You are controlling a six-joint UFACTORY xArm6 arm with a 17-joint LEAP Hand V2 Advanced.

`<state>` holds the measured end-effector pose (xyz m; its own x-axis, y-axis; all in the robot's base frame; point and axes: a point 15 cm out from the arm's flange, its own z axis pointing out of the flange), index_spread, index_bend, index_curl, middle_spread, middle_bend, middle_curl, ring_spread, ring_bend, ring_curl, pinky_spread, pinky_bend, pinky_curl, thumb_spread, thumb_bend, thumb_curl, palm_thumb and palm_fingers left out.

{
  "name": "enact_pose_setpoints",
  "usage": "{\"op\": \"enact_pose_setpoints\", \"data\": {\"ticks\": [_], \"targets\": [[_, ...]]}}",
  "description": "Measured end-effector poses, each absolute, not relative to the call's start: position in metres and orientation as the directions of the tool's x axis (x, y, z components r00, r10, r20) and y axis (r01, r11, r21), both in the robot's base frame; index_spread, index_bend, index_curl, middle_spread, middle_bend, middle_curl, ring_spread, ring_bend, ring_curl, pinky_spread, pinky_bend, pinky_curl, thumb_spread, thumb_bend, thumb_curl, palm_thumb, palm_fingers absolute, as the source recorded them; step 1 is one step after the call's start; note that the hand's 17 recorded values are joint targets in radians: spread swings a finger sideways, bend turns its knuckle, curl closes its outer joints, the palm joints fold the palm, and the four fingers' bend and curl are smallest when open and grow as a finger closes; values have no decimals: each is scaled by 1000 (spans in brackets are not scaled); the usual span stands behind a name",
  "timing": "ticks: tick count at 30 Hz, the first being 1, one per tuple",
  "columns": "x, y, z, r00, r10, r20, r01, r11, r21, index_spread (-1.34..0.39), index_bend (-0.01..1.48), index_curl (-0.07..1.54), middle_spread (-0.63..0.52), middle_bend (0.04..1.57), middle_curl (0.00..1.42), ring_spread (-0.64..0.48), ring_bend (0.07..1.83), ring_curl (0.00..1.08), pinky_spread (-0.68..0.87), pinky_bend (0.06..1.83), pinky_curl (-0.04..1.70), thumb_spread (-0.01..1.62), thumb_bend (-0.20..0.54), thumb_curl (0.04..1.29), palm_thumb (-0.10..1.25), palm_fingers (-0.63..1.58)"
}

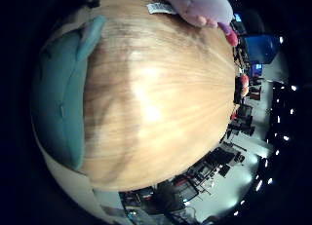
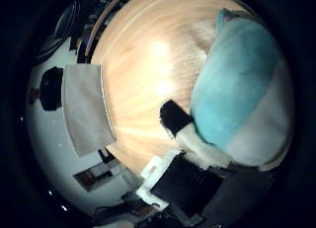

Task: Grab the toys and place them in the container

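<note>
A pale lilac and pink plush toy (image 1: 203,5) with a white tag shows at the rim of the right little finger side palm view, over the far part of the wooden table (image 1: 156,98). I cannot see whether it lies on the table or is held. The teal plush toy with a pale underside fills much of the right thumb side palm view, close to the palm, and it also shows at the table's edge in the right little finger side palm view (image 1: 60,89). A white and black part of my hand (image 2: 183,129) reaches in beside the teal plush toy.
A beige padded seat (image 2: 87,110) stands beyond the table's edge. Office chairs and desks (image 1: 234,137) and a blue box (image 1: 261,48) stand in the room past the table's other side.
</note>
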<state>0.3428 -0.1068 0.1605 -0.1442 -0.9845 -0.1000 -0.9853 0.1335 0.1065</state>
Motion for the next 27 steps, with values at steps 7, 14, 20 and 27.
{"op": "enact_pose_setpoints", "data": {"ticks": [7, 14, 20, 27], "targets": [[335, -104, 164, -144, -984, -108, -983, 129, 133, -492, 197, 235, -411, 543, 525, -352, 1145, 443, -452, 1338, 389, 1104, 71, 417, 760, 1124], [332, -102, 187, -137, -985, -104, -986, 127, 104, -527, 263, 318, -441, 676, 599, -328, 1170, 468, -454, 1262, 395, 1091, 64, 449, 893, 1225], [328, -98, 210, -131, -986, -107, -988, 121, 93, -538, 315, 384, -440, 740, 631, -319, 1184, 476, -472, 1233, 404, 1066, 51, 472, 986, 1231], [336, -97, 248, -124, -988, -97, -992, 121, 37, -543, 358, 454, -436, 779, 644, -319, 1199, 480, -481, 1214, 415, 1054, 15, 487, 1039, 1228]]}}
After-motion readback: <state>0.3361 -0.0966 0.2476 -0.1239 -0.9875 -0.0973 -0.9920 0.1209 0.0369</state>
